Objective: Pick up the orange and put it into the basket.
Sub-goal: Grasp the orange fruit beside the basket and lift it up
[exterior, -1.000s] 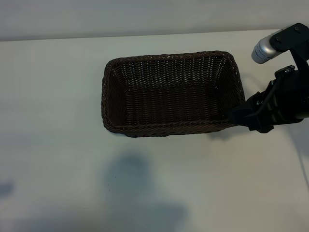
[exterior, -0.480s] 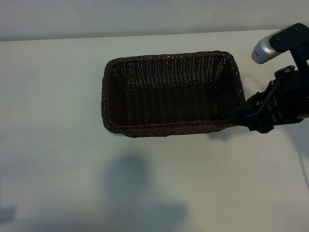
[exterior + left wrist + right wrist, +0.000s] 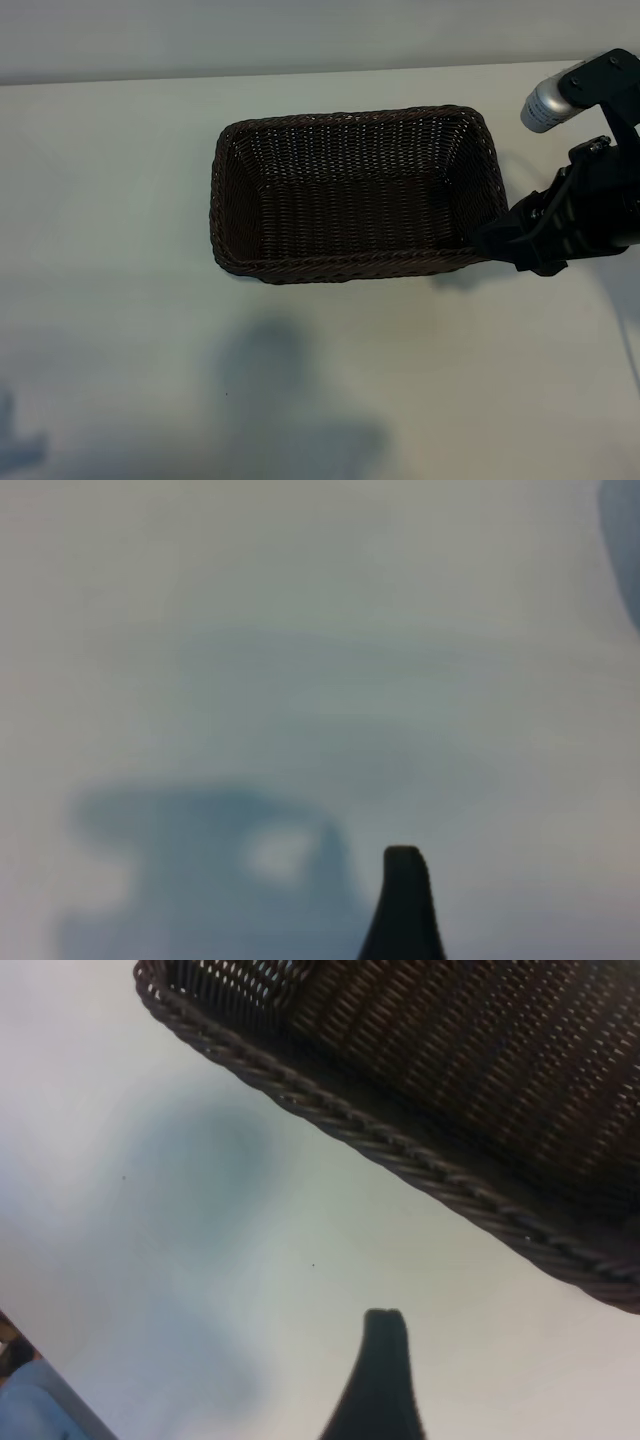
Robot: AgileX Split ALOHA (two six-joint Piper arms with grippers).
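Note:
The dark-brown wicker basket (image 3: 350, 266) stands empty on the white table, right of centre. The orange is out of view in every frame. My right gripper (image 3: 497, 240) hovers just beyond the basket's right end, near its front corner. In the right wrist view one black fingertip (image 3: 384, 1330) shows over bare table, with the basket's braided rim (image 3: 400, 1150) close by and nothing between the jaws. My left arm is outside the exterior view. Its wrist view shows one black fingertip (image 3: 403, 868) above bare table and a soft shadow, holding nothing.
The white table (image 3: 120, 200) stretches wide to the left and in front of the basket. A silver cylinder (image 3: 545, 103) on the right arm sticks out above the gripper. In the right wrist view blue cloth (image 3: 30, 1405) lies past the table's edge.
A faint shadow at the table's lower left has slid toward the front edge. The basket and the right arm have not moved.

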